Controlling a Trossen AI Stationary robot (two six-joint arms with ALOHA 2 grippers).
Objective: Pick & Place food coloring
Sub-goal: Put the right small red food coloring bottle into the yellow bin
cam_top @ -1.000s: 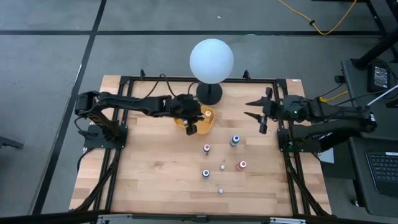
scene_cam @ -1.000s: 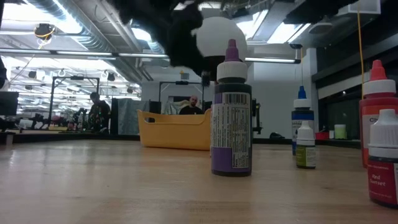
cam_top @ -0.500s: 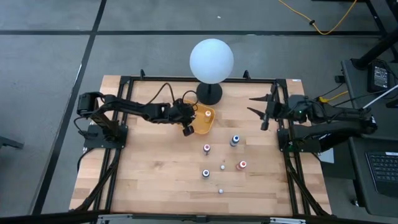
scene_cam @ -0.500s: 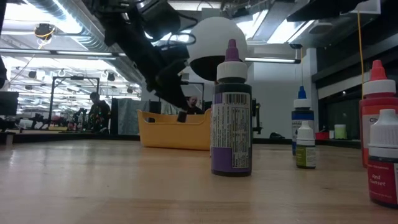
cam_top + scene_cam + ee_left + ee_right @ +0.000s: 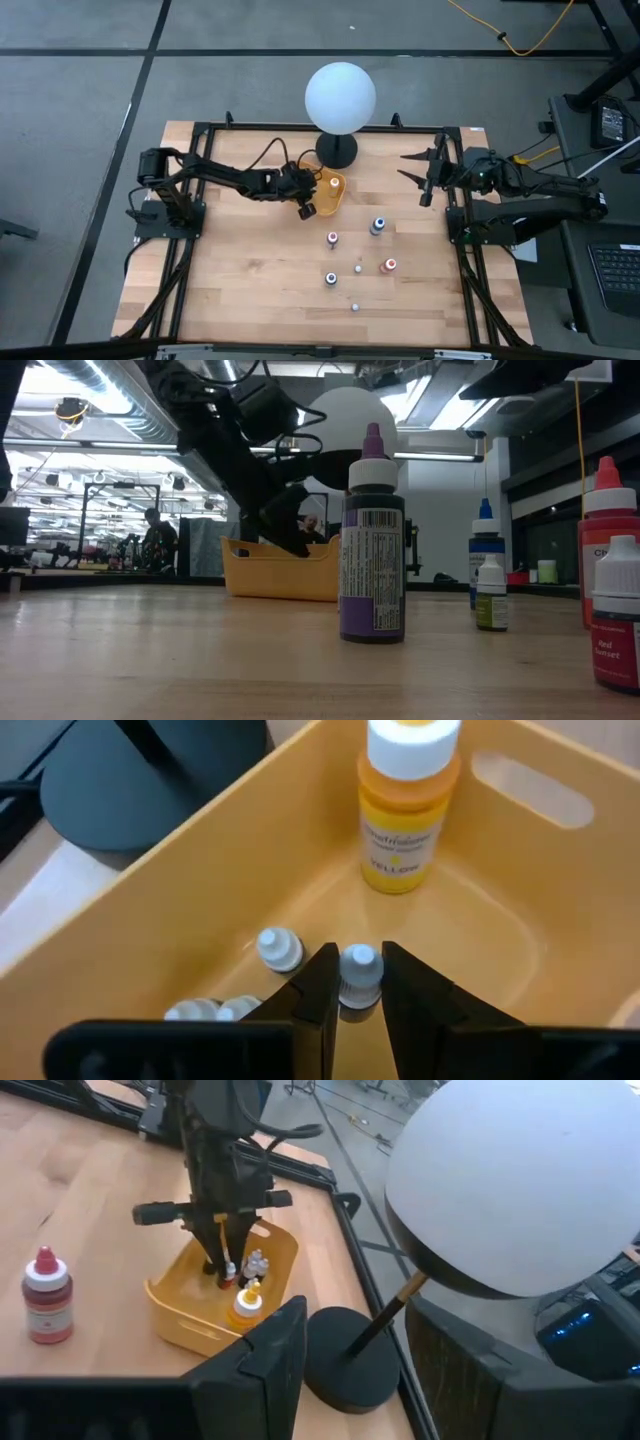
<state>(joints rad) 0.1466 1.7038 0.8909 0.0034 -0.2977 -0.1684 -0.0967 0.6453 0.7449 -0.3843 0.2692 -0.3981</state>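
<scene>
My left gripper [image 5: 308,198] reaches down into the yellow-orange tray [image 5: 338,192], shut on a tiny whitish-capped food coloring bottle [image 5: 358,970]. Other tiny whitish bottles [image 5: 278,948] and a yellow bottle [image 5: 405,805] stand on the tray floor. More bottles stand upright on the table: pink-topped [image 5: 333,239], blue-topped [image 5: 377,226], red-topped [image 5: 389,265], purple [image 5: 373,540], plus small white ones [image 5: 358,268]. My right gripper [image 5: 415,172] hovers open near the table's right edge, away from them. My left gripper pinches the tiny bottle at its whitish cap [image 5: 360,960] between its two fingers [image 5: 318,982]. The fingers come from above, pointing down into the tray. The bottle stays upright. The fingers hide its body, so whether its base rests on the tray floor does not show.
A big white globe [image 5: 341,97] on a black base [image 5: 337,151] stands just beyond the tray at the far edge. Bare wood lies on the table's left half [image 5: 230,270] and along the near edge. People show in the room behind.
My left gripper has come down from above the tray into it, its fingertips now low between the tray walls. The bottles on the table have kept their places.
</scene>
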